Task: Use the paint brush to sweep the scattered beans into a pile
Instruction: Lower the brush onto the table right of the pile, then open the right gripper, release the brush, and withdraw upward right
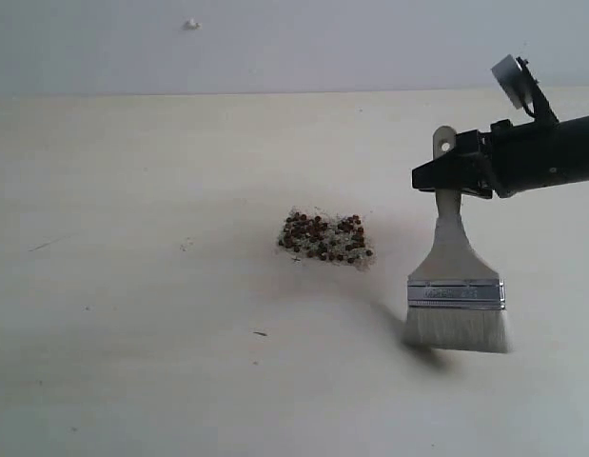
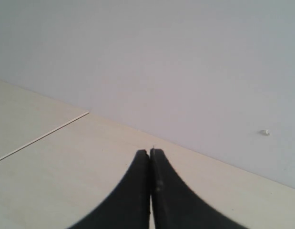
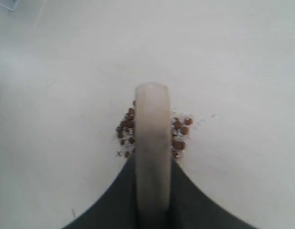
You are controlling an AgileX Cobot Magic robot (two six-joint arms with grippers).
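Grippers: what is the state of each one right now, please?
Left gripper: closed, holding nothing.
Right gripper: closed on the paint brush handle.

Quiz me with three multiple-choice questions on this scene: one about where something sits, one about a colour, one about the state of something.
1. In the exterior view, where is the brush relative to the pile?
A. Left of it
B. Right of it, apart
C. Lying on top of it

2. What colour are the bristles?
A. Cream-white
B. Black
C. Blue

3. How is the left tool?
A. Shut and empty
B. Wide open
C. Clamped on a cup

Answers:
1 B: bare table shows between the pile and the brush on its right.
2 A: they look pale cream below the metal band.
3 A: its jaws meet with nothing between them; the right tool is the one gripping the brush handle.
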